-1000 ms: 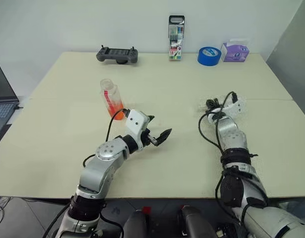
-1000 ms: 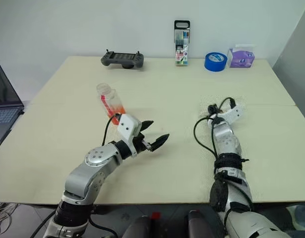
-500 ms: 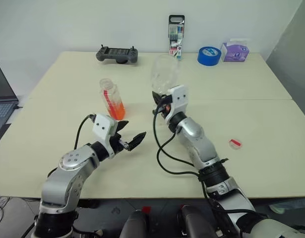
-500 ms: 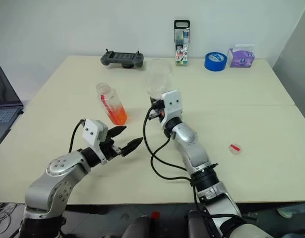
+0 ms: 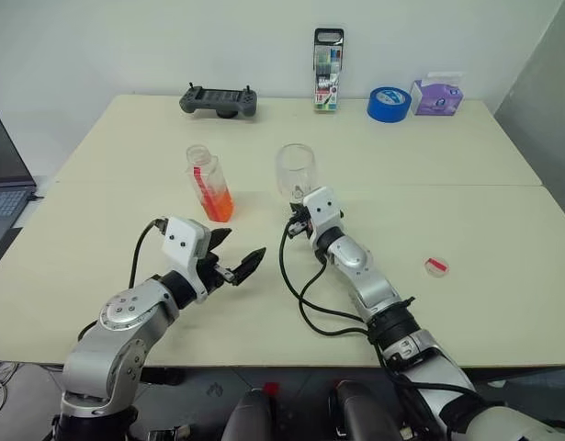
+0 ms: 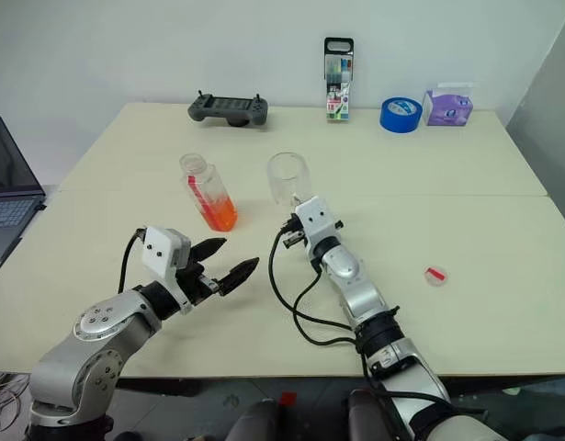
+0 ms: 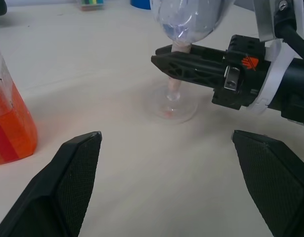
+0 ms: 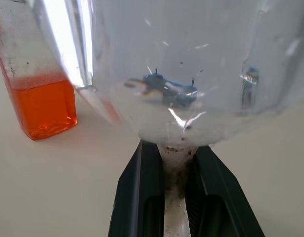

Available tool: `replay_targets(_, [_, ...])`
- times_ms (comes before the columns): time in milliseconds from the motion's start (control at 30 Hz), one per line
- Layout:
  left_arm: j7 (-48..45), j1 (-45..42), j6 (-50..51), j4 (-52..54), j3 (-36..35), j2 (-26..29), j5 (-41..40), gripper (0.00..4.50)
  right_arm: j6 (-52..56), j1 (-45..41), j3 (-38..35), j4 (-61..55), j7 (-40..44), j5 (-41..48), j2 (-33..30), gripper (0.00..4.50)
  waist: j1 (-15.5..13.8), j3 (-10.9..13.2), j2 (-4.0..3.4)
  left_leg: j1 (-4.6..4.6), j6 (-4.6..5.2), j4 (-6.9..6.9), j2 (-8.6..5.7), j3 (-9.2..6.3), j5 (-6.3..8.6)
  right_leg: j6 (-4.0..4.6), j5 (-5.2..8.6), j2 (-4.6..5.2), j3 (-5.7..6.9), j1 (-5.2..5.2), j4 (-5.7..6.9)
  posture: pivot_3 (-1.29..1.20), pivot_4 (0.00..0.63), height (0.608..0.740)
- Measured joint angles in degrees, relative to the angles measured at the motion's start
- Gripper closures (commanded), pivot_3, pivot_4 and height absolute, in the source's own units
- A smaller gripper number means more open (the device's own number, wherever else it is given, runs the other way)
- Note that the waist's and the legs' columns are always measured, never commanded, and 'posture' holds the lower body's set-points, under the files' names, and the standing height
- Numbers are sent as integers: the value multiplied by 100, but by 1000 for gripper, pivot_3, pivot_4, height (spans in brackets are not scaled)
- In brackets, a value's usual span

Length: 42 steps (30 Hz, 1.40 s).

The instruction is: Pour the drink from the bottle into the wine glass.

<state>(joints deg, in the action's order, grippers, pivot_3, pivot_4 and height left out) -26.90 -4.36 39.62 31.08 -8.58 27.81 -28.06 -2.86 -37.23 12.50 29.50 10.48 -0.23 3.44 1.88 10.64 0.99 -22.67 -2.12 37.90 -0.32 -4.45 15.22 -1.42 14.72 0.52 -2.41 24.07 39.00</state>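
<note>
Our right gripper (image 7: 179, 63), pinching the stem of the glass (image 5: 296, 172), has just brought it from the right and set it upright near the bottle (image 5: 209, 184) — cap already off. Our left gripper (image 5: 236, 260), fingers spread, has drawn back, empty — next it must take the bottle.

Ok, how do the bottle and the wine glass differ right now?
The bottle holds orange drink in its lower part; the wine glass is empty. The bottle stands free, uncapped, while the right hand is shut on the wine glass's stem. The bottle is squarish, the glass round-bowled. Both are clear and upright on the table.
</note>
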Motion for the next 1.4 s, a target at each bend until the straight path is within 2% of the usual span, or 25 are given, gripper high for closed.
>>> replay_targets(500, [7, -203, -70, -202, 187, -1, 147, 0, -538, 38, -283, 549, -94, -65, 239, 4274, 6, -2, 2, 19, 0, 1, -1, 4, 0, 1, -1, -1, 0, -14, 2, 0, 150, 740])
replay_targets(700, [-7, -269, -132, -244, 201, 1, 163, 0, -493, 5, -347, 651, -42, -67, 228, 4274, 8, -2, 2, 81, 2, -9, -2, 2, 2, 4, 3, -4, 2, -75, -7, 0, 150, 740])
replay_targets(867, [-9, -291, -132, -266, 201, 1, 166, 0, -251, 57, -358, 702, -47, -80, 190, 2678, 2, -1, 2, 77, 1, -8, -4, -1, 2, 5, 4, -15, 1, -74, -8, 0, 150, 740])
replay_targets(1000, [-9, -329, -132, -338, 198, 0, 165, 0, -151, 115, -373, 719, -58, -103, 114, 1172, 9, -1, 1, 77, 1, -9, -2, 1, 2, 5, 4, -14, 1, -72, -8, 0, 150, 740])
replay_targets(1033, [-9, -335, -132, -359, 198, 0, 165, 0, -145, 115, -372, 715, -58, -106, 109, 974, 10, -1, 1, 77, 1, -10, -2, 0, 2, 5, 4, -14, 1, -72, -8, 0, 150, 740])
replay_targets(1100, [-12, -351, -132, -417, 200, 0, 167, 0, -120, 129, -353, 651, -51, -148, 83, 228, 12, -1, 1, 77, 1, -10, -1, -1, 2, 5, 4, -14, 0, -72, -7, 0, 150, 740])
replay_targets(1133, [-13, -356, -132, -436, 200, 0, 168, 0, -116, 133, -341, 626, -49, -155, 75, 18, 12, -1, 1, 77, 1, -10, -2, 0, 2, 5, 4, -15, 1, -72, -7, 0, 150, 740])
replay_targets(1233, [1, -385, -148, -487, 206, 0, 195, 0, 2, 289, -286, 275, 58, -202, -18, 18, 5, -1, 1, 75, 1, -9, -4, -1, 2, 5, 4, -14, 0, -72, -8, 0, 150, 740])
replay_targets(1400, [338, -619, -416, -924, 206, -94, 582, 0, 598, 916, -15, -1027, 637, -194, -365, 18, -7, -1, 1, 73, 0, -10, -3, -8, 2, 4, 5, -12, 1, -72, -10, 0, 150, 740])
